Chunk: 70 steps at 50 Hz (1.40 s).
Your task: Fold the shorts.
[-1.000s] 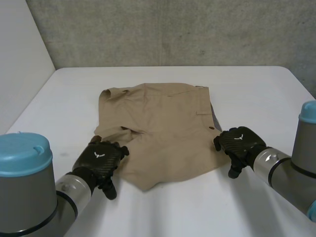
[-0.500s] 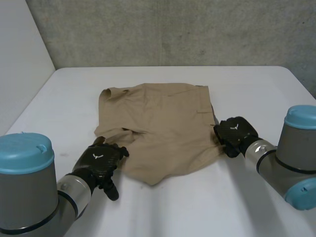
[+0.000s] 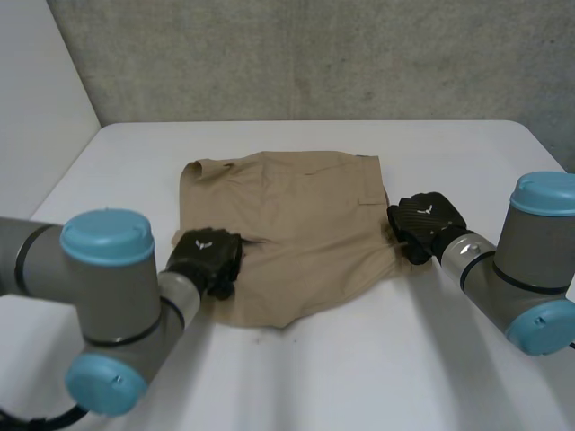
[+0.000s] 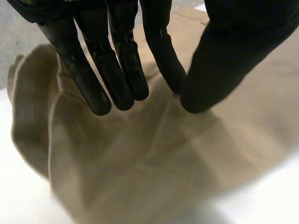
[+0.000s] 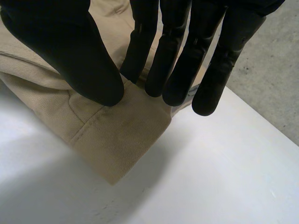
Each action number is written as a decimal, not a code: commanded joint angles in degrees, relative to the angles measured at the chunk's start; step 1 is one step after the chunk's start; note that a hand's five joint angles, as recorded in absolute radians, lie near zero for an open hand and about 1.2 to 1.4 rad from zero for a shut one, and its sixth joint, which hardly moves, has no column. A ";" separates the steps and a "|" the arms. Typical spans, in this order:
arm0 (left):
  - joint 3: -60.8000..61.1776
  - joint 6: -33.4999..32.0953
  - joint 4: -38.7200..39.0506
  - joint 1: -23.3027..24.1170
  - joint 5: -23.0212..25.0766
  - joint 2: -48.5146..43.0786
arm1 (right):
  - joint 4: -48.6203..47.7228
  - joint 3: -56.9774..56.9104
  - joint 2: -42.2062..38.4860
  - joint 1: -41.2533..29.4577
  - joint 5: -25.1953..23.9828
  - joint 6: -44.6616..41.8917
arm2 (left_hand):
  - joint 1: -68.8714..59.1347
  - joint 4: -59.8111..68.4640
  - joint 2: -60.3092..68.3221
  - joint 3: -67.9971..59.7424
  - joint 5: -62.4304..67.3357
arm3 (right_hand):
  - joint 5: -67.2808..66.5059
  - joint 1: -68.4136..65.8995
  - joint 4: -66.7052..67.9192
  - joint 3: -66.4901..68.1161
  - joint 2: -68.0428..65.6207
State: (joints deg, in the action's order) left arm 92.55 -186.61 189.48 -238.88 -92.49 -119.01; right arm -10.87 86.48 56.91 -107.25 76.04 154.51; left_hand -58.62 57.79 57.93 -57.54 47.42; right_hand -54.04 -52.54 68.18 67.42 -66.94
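Frankly, with the tan shorts lying on the table, we fear that our left hand, fingers curled over the near leg, and our right hand, fingers curled at the right edge, may pinch only one layer and drag it askew.

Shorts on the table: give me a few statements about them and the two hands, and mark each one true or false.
1. The shorts are tan. True.
2. The left hand is on the shorts' near left part. True.
3. The right hand rests on the middle of the shorts. False: it is at their right edge.
4. The shorts hang over the table's edge. False: they lie wholly on the white table.
5. The shorts lie rolled into a ball. False: they lie spread out.
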 commanded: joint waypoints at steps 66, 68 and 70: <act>-2.37 -3.67 -3.15 -0.45 0.12 -4.03 | 0.24 2.37 1.10 -0.07 1.66 -0.43 | 19.14 -18.31 -18.45 18.06 -17.93 | -15.96 -27.46 11.82 12.58 -13.06; -3.43 -3.67 -3.24 -0.45 0.03 -4.83 | 0.15 2.37 1.10 -0.07 1.66 -0.43 | 18.64 -17.81 -17.94 17.56 -17.43 | -15.96 -27.46 11.82 12.58 -13.06; -4.31 -3.76 -3.24 -0.45 0.03 -5.35 | 0.15 2.37 1.01 -0.07 1.66 -0.43 | 17.63 -16.80 -16.93 16.55 -16.42 | -15.96 -27.46 11.82 12.58 -13.06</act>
State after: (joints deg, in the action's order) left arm 90.81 -190.31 186.43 -239.33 -92.42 -122.65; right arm -10.64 88.87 58.07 -107.29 77.69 154.12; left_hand -32.50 34.02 33.74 -33.70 23.95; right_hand -54.06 -53.41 68.18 67.42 -66.94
